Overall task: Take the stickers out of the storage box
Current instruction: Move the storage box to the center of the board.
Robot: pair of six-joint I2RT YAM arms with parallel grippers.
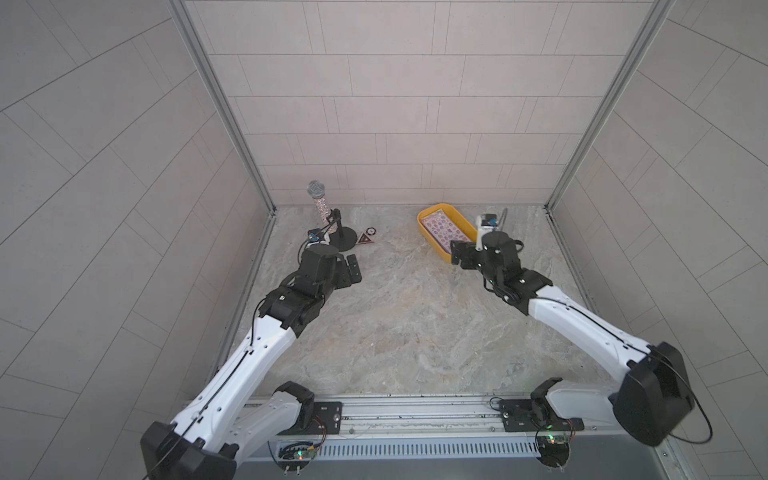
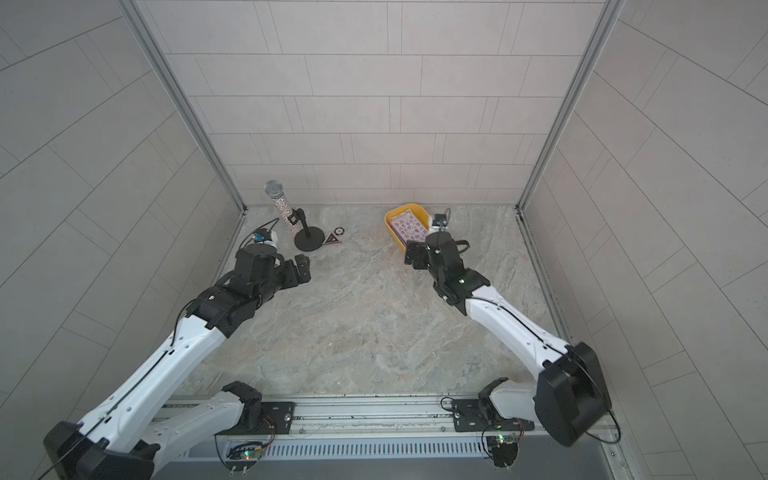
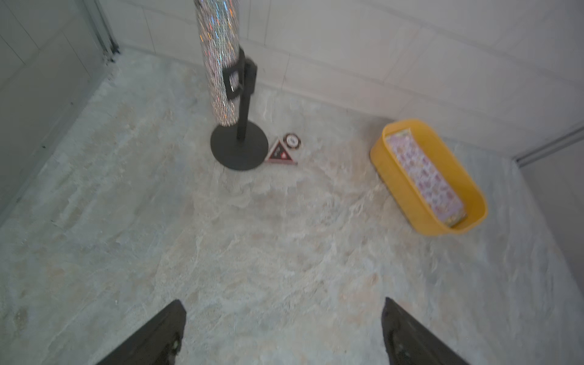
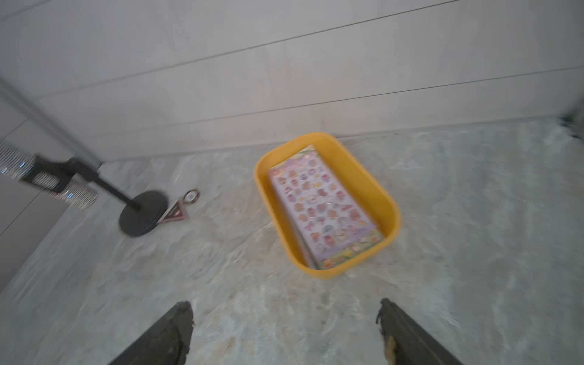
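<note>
In the storage box (image 4: 360, 170), stickers (image 4: 319, 202) — whole only in right wrist view

You've a glittery microphone (image 1: 321, 205) on a black stand (image 1: 345, 240), centre-left in both top views. Dark triangle (image 1: 366, 240) and round badge (image 1: 370, 230) lie just right of it.

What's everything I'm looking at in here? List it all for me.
stickers: one stack, top sheet pink-purple, in the storage box
storage box: one, yellow-orange, back right
microphone: one, glittery, clipped to the stand
stand: one, black, back left
triangle badge: one, dark, by stand's base
round badge: one, dark, beside triangle
table: one, marbled beige
left hand: one, black, open, near stand
right hand: one, black, open, near box
</note>
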